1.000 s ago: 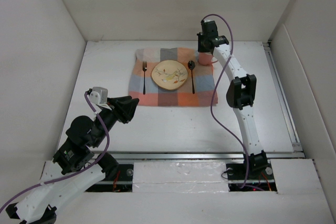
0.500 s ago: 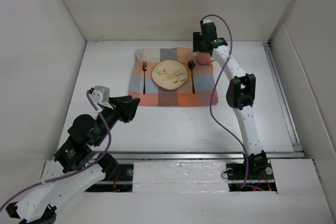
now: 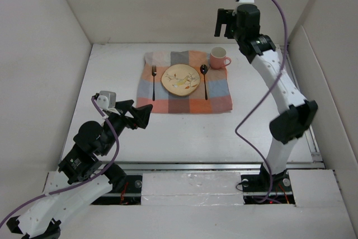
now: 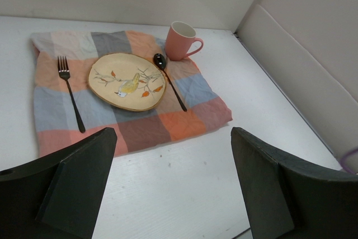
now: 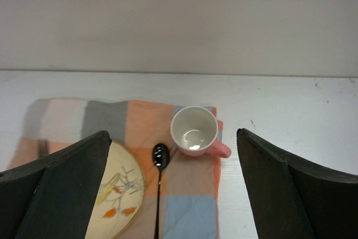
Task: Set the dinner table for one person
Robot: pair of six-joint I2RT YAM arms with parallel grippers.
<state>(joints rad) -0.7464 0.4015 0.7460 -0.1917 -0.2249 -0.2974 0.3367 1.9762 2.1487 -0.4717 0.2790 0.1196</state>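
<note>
On the white dinner table (image 3: 184, 132) lies a checked cloth (image 3: 184, 98). It carries a cream plate (image 3: 180, 79) with a black fork (image 3: 154, 75) to its left and a black spoon (image 3: 204, 79) to its right. A pink mug (image 3: 218, 58) stands upright at the cloth's far right corner, empty in the right wrist view (image 5: 194, 131). My right gripper (image 3: 225, 26) hangs open high above the mug, holding nothing. My left gripper (image 3: 143, 115) is open over bare table in front of the cloth's near edge (image 4: 145, 127), also empty.
White walls (image 3: 45, 82) enclose the table on the left, back and right. A metal rail (image 3: 299, 104) runs along the right side. Purple cables (image 3: 246, 121) trail from both arms. Bare tabletop lies between the cloth and the arm bases.
My right gripper has opened, let go of the mug and lifted up and back to the right. The left gripper has opened wide in place. The mug stands free on the cloth.
</note>
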